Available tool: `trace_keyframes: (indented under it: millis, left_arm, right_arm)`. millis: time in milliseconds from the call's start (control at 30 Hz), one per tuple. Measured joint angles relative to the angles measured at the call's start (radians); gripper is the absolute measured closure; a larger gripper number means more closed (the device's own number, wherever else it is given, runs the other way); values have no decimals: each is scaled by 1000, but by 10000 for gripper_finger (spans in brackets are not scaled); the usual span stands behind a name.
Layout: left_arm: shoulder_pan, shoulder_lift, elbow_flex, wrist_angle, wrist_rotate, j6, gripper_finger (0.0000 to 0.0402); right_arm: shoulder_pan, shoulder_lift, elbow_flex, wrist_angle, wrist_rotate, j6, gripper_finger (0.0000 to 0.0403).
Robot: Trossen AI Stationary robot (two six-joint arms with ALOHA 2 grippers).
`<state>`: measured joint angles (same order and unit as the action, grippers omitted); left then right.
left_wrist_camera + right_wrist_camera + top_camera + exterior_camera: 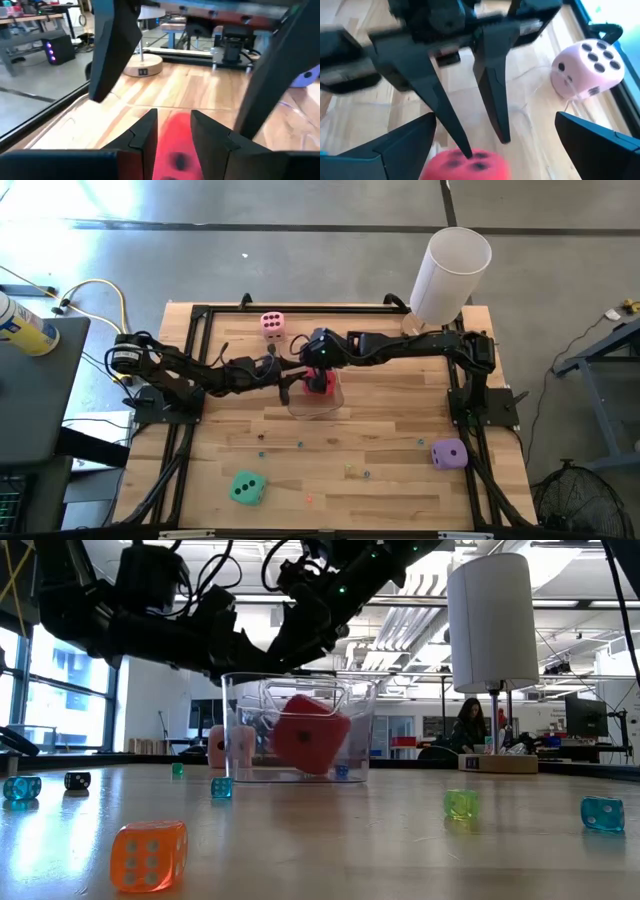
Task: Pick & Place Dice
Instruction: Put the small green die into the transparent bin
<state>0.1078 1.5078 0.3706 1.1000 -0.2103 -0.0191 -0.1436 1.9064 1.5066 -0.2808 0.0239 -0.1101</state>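
A clear container (315, 410) (240, 730) stands at mid-table. The red die (320, 383) (310, 735) (465, 165) sits tilted inside it. My right gripper (320, 365) (495, 120) hangs wide open straight above the die. My left gripper (290, 387) (173, 125) (487, 147) reaches in at the container's left wall, its fingers a narrow gap apart. The pink die (272, 324) (587, 67) rests on the table near the far edge. The purple die (449, 454) lies toward the near right and the teal-green die (247, 488) toward the near left. My left gripper stands over the container's left rim (291, 395), coming from the side with its fingers (492, 100) nearly level. The clear wall between them hardly shows, so the exact hold cannot be told. The container stays flat on the table.
A white cylinder (452, 275) (490, 620) on a wooden base stands at the far right corner. Small translucent coloured dice (148, 855) (460, 804) (601, 813) lie scattered over the near half. Black frame rails (185, 430) border the table. A person (467, 725) sits in the room behind.
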Motion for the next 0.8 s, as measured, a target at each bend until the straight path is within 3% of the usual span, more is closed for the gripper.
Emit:
trace_keyframes:
  millis: [267,433,600,800]
  left_arm:
    - [-2,-20,0,11,-4,4,289]
    - [-36,-82,-1,-56,-4,-9,289]
    - [-99,-238,0,-273,-6,-11,289]
    - [-200,-516,0,-692,-5,-29,289]
  right_arm:
    - [9,-28,0,9,10,-45,3]
    - [52,-83,1,-12,118,-52,3]
    - [127,-131,0,-77,204,-31,3]
    - [260,-160,0,-257,241,134,3]
